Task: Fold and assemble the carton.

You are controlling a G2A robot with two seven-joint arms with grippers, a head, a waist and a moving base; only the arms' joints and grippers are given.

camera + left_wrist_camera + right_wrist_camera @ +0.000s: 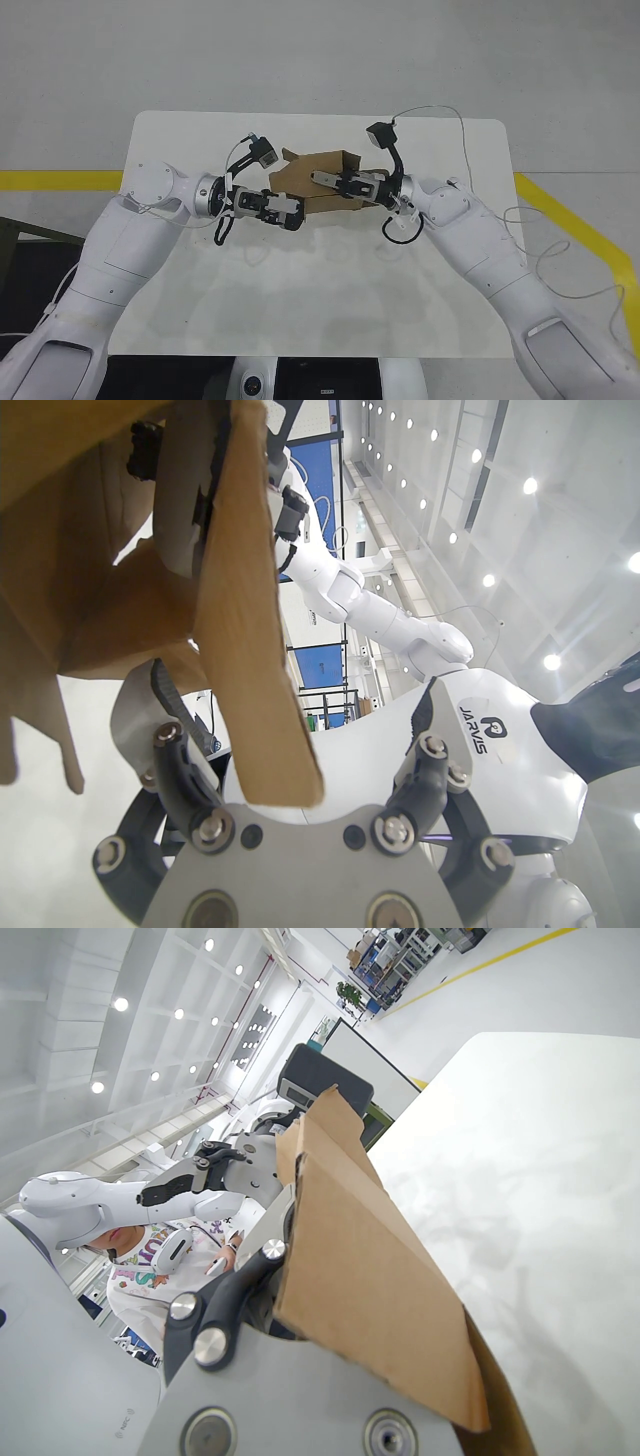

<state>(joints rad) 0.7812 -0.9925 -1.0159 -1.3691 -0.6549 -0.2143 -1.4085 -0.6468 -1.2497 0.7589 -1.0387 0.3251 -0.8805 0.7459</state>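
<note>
White desk (320, 300), one; brown carton (308, 166), one, partly unfolded with flaps loose, over the desk's far middle between both arms; right pincer (327, 181), clamped on a carton wall; left pincer (293, 212), fingers spread apart, a loose flap lying between them.

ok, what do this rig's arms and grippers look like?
Left arm and right arm: glossy white rounded shells, silver joint rings, black cable loops at the wrists. Left gripper: grey metal base plate, black linkages with silver bolts, fingers with black ribbed pads. Right gripper: black and silver too. A black camera block rides each wrist; a thin grey cable trails off the right one.
</note>
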